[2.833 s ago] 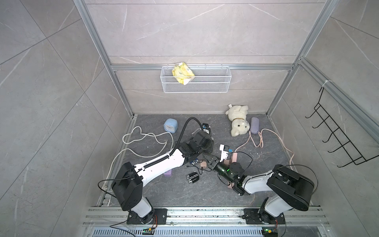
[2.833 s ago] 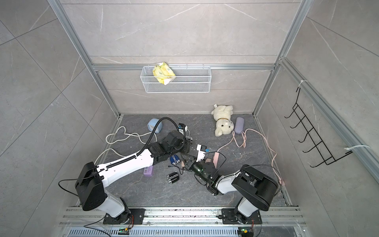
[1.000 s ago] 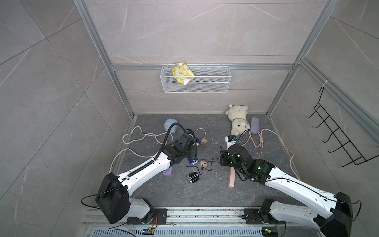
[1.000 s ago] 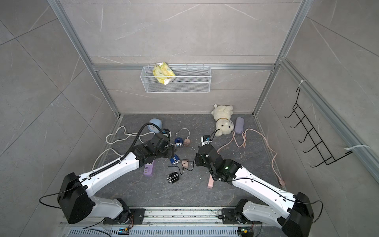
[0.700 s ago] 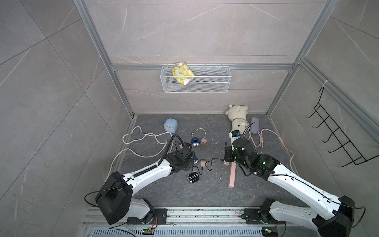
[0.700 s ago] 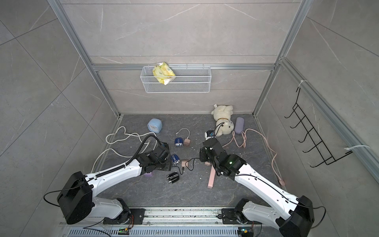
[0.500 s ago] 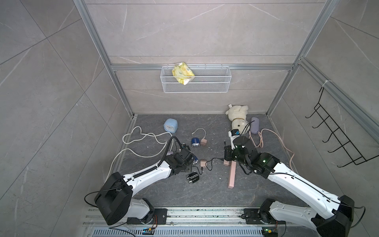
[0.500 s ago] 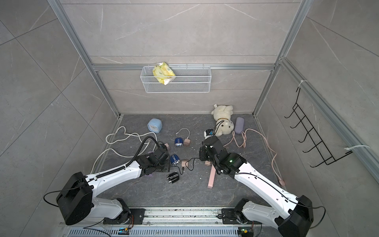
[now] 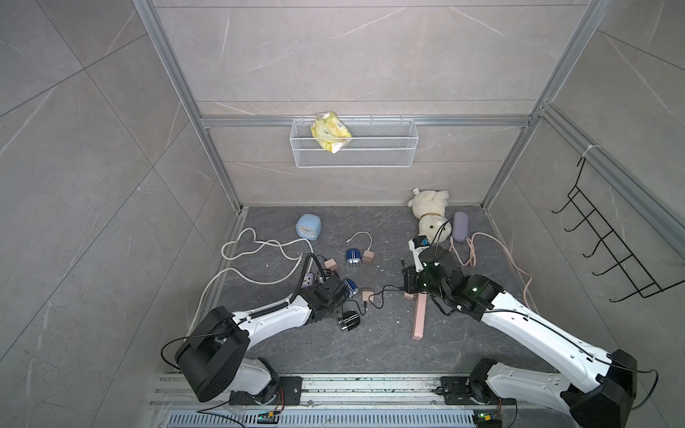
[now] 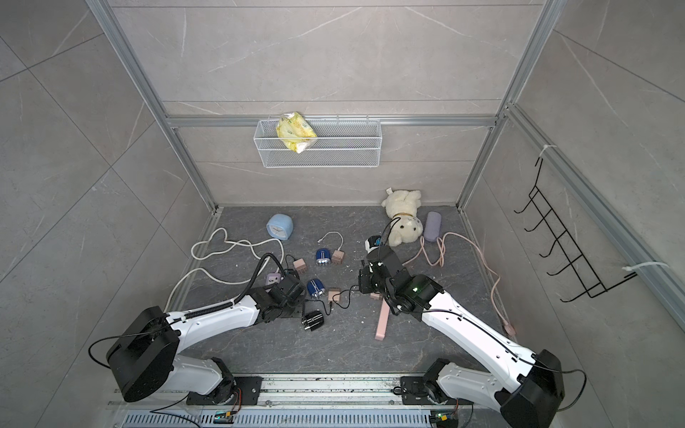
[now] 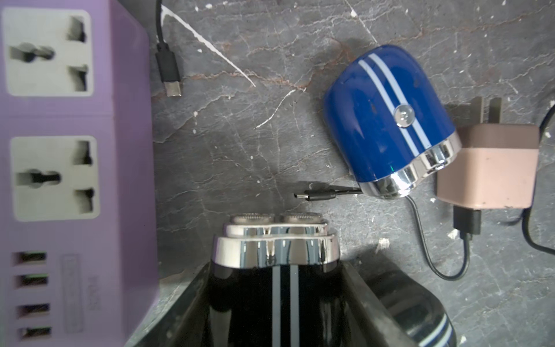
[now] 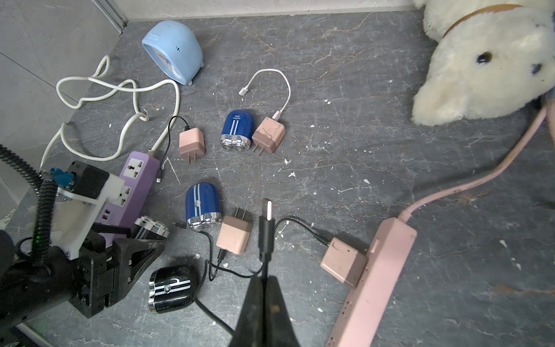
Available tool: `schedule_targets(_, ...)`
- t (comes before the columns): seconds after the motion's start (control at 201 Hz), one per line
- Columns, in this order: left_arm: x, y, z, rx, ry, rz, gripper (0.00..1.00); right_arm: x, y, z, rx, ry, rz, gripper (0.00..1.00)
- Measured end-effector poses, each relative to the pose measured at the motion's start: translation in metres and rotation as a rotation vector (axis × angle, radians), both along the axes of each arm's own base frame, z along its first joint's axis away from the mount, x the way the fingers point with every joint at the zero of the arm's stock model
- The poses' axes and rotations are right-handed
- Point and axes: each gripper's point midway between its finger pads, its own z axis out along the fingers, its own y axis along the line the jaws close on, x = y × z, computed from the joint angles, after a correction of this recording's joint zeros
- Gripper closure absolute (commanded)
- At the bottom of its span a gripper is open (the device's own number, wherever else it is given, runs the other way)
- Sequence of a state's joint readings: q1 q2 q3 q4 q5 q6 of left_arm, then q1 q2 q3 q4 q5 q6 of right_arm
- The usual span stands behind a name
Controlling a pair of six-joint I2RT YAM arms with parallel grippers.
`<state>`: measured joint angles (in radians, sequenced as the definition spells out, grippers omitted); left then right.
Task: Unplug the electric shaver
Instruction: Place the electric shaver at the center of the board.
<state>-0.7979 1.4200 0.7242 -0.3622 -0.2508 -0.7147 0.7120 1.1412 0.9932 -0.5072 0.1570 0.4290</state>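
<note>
Drawn back toward its base since a second ago, the left claw (image 11: 274,270) is clamped on the black shaver (image 11: 274,240), beside the purple power strip (image 11: 75,180). Up in the wire basket (image 9: 370,159), a yellow packet (image 9: 330,131) is lodged. A blue shaver (image 11: 387,120) and pink charger (image 11: 486,171) are crowded just ahead. The right claw (image 12: 265,278) is pinched on a loose cable plug (image 12: 267,222). The held shaver is hidden in both top views.

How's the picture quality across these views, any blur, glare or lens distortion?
Left wrist view: purple power strip blurs toward its USB ports; chrome head of the black shaver glares. Right wrist view: cable plug sharp, right gripper holding it dark, plush bear nearly overexposed. In both top views: even light, wide-angle splay of frame posts.
</note>
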Motion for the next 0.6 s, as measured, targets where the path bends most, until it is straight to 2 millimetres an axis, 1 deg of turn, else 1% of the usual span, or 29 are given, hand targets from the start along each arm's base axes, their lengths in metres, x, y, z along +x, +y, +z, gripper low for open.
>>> schedule_targets(0.184,0.002,-0.005,-0.009,-0.013,0.018,0.008,1.00,-0.001,0.002,-0.001,0.004,0.008,0.010,1.00)
schedule_targets(0.219,0.001,-0.005,-0.011,-0.012,0.022,0.009,0.95,-0.002,0.002,-0.001,0.005,0.008,0.011,1.00)
schedule_targets(0.309,0.002,-0.006,-0.013,-0.012,0.025,0.011,0.92,-0.002,0.003,-0.002,0.006,0.014,0.015,1.00)
schedule_targets(0.368,0.003,-0.007,-0.013,-0.017,0.023,0.014,0.83,-0.002,0.004,-0.003,0.006,0.019,0.018,1.00)
schedule_targets(0.597,0.004,-0.006,-0.015,-0.022,0.021,0.027,0.81,-0.004,0.007,-0.008,0.006,0.037,0.032,1.00)
